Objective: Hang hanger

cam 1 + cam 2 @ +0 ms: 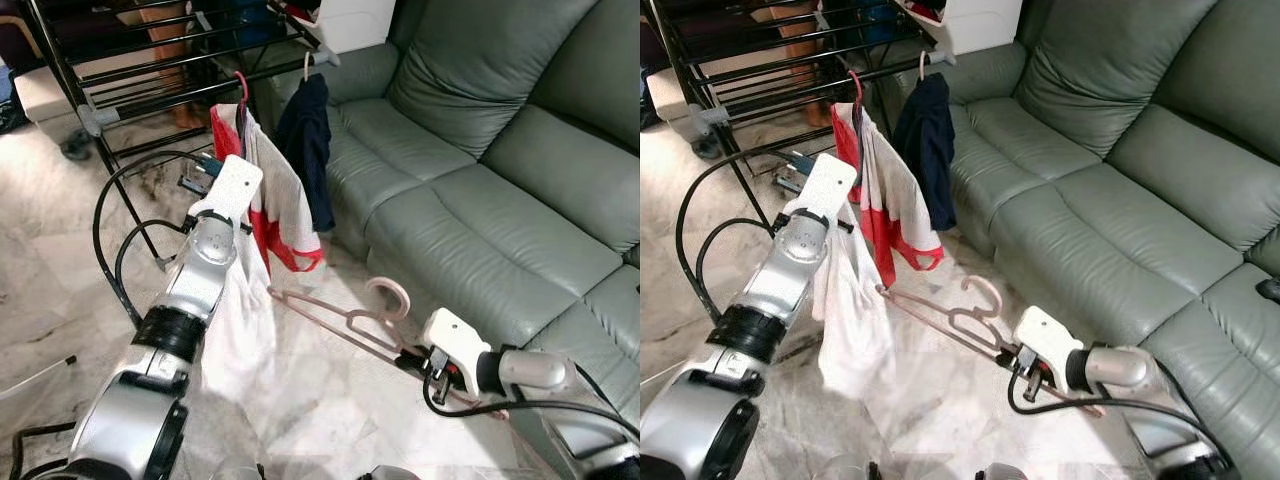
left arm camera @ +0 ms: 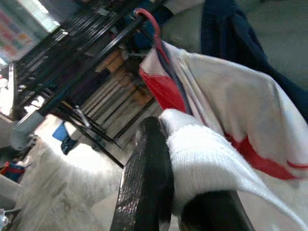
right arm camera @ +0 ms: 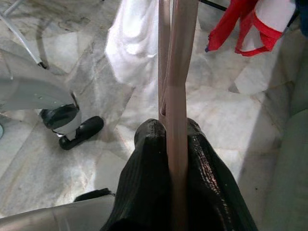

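My right gripper point(image 3: 174, 144) clamps a pink hanger point(image 1: 340, 318) above the floor; my left gripper point(image 2: 185, 192) pinches white cloth point(image 2: 207, 154) near the rack point(image 1: 150, 60).

A black drying rack point(image 1: 150, 70) stands on the marble floor point(image 1: 60, 230), with a grey-green sofa point(image 1: 480, 180) beside it. From the rack's near rail hang a white and red garment point(image 1: 280, 205) on a red hook and, nearer the sofa, a navy garment point(image 1: 308, 140) on a white hook. The left arm point(image 1: 190, 290) reaches up toward the rack, its wrist against the white and red garment, and a white cloth point(image 1: 232, 330) hangs down beside that arm. The right pincer point(image 1: 415, 362), low before the sofa's front edge, holds one end of a pink hanger point(image 1: 345, 318) in the air, its hook toward the sofa, its far end reaching toward the white cloth.
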You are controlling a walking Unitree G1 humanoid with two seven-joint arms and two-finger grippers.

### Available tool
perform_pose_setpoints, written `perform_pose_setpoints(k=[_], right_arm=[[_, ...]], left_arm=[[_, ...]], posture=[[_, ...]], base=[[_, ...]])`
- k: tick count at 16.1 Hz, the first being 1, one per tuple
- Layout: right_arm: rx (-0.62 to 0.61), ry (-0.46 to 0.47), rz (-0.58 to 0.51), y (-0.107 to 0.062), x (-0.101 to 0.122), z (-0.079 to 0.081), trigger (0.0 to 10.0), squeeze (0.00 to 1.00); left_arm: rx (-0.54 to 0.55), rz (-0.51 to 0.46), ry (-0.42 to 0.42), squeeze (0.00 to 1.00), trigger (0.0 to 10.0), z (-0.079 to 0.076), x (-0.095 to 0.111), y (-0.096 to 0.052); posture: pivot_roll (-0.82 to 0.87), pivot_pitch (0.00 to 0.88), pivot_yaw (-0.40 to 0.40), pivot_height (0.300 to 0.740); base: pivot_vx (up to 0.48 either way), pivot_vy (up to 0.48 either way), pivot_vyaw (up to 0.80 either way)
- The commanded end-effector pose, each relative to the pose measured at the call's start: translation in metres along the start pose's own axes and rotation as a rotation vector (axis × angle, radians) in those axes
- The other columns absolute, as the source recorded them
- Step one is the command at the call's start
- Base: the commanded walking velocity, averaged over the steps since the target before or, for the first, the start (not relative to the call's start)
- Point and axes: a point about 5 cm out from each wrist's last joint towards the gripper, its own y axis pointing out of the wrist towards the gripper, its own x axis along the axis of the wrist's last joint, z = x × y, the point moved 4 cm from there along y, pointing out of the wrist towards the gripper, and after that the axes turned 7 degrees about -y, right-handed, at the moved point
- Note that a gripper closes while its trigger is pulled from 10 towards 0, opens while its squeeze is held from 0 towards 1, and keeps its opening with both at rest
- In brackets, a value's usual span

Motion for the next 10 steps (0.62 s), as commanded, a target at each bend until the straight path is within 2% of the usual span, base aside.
perform_pose_setpoints(k=[1,3,7,10], right_arm=[[0.001,-0.026,-0.007,0.002,0.003,-0.005,10.0,0.0],[0.0,-0.027,-0.013,0.004,0.003,-0.008,10.0,0.0],[0.039,-0.032,-0.033,0.007,0.008,-0.007,10.0,0.0],[-0.021,-0.059,-0.026,0.006,0.006,-0.019,10.0,0.0]], left_arm=[[-0.028,-0.056,0.043,0.0,10.0,-0.003,0.019,-0.005],[-0.084,-0.051,0.046,0.0,10.0,-0.014,0.021,-0.012],[-0.111,-0.059,0.096,0.0,10.0,-0.026,0.019,-0.018],[-0.186,-0.103,0.152,0.0,10.0,-0.037,0.03,-0.029]], posture=[[0.0,0.023,0.002,0.74],[0.0,0.024,0.001,0.74],[0.0,0.026,-0.001,0.74],[-0.01,0.031,-0.002,0.74]], base=[[0.0,0.0,0.0],[0.0,0.0,0.0],[0.0,0.0,0.0],[0.0,0.0,0.0]])
